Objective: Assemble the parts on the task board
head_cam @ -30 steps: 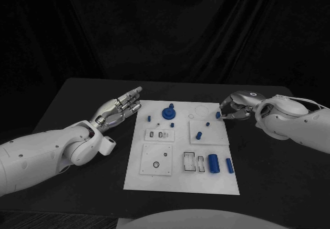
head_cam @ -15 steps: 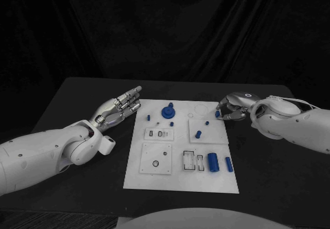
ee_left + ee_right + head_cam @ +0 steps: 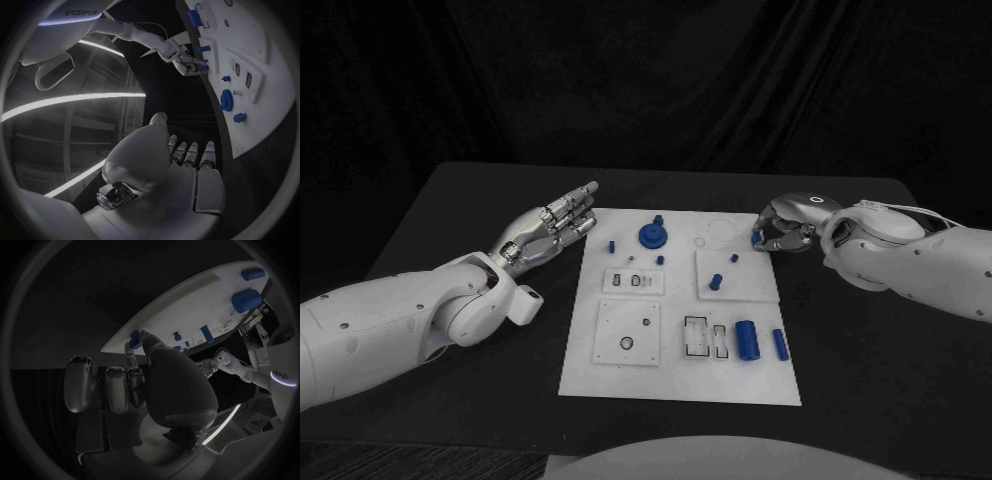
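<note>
The white task board (image 3: 678, 385) lies mid-table with several blue parts on it. A round blue knob (image 3: 652, 237) stands near its far edge. Two blue cylinders (image 3: 749, 341) lie at its near right. My right hand (image 3: 788, 228) hovers at the board's far right edge and pinches a small blue part (image 3: 757, 239) between thumb and a finger. In the right wrist view that blue part (image 3: 133, 340) sits at the fingertips (image 3: 145, 336), right against the board's rim (image 3: 187, 305). My left hand (image 3: 553, 225) is held up beside the board's far left corner, fingers spread and holding nothing.
Small blue pegs (image 3: 717, 282) stand on a raised white square at the board's right middle. Two white plates with slots (image 3: 629, 335) sit on the board's left half. Black table (image 3: 877, 370) lies bare on both sides of the board.
My right hand has shifted slightly left toward the board with the small blue part in its pinch. The left arm has not moved.
</note>
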